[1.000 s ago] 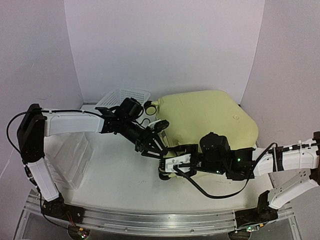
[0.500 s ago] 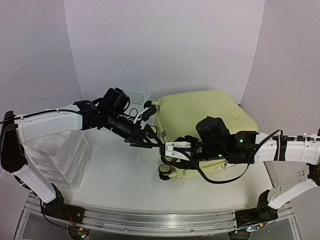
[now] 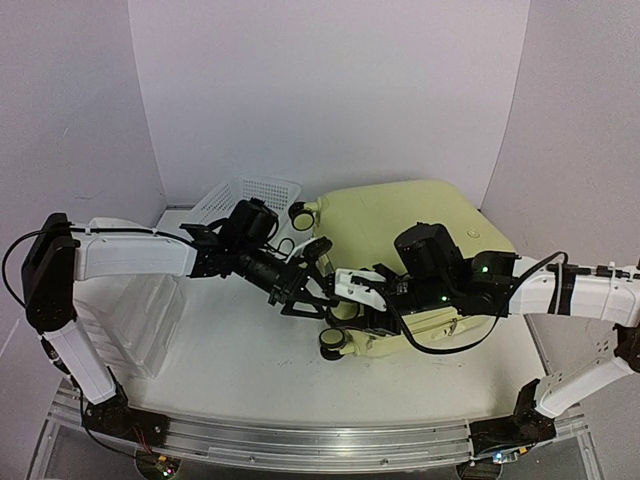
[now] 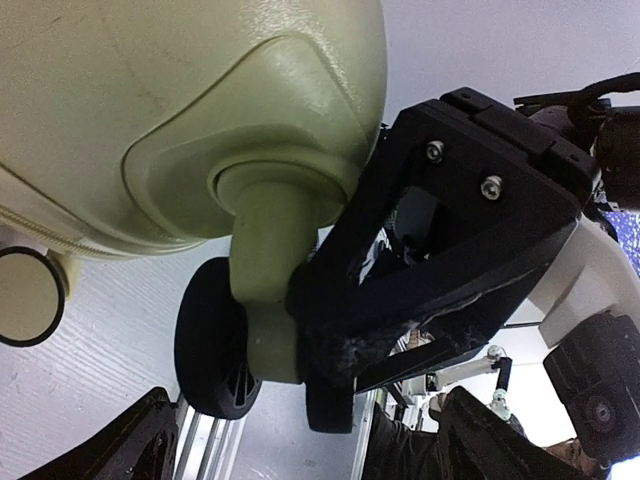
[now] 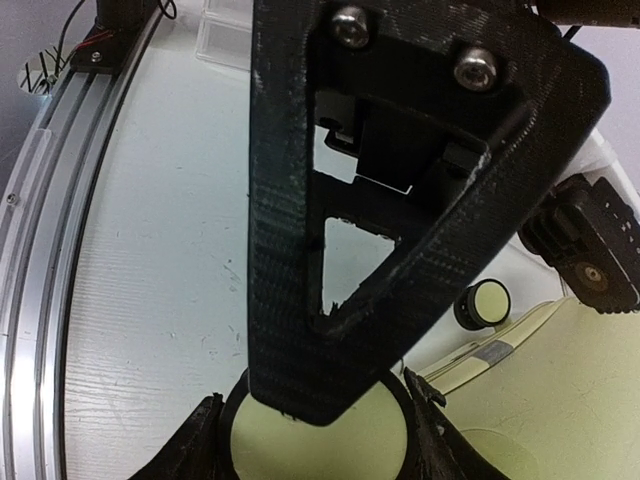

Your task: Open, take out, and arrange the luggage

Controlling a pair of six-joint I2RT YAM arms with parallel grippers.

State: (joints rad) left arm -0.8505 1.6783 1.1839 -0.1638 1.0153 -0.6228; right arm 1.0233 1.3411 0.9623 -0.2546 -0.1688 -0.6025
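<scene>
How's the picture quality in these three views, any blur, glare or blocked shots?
Top external: even, soft light, no glare, pale yellow hard-shell suitcase sharp. Left wrist: its black-and-cream caster in crisp close-up. Right wrist: a black gripper finger blocks the middle.

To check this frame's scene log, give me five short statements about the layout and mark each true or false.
1. The luggage lies closed on the table. True.
2. The white mesh basket sits on top of the luggage. False: it is at the back, left of the luggage.
3. The left arm and the right arm both reach the luggage's wheeled end. True.
4. The clear drawer organizer stands on the table's right side. False: it is on the left side, by the left arm.
5. The caster wheels are entirely black. False: they are black with cream faces.
</scene>
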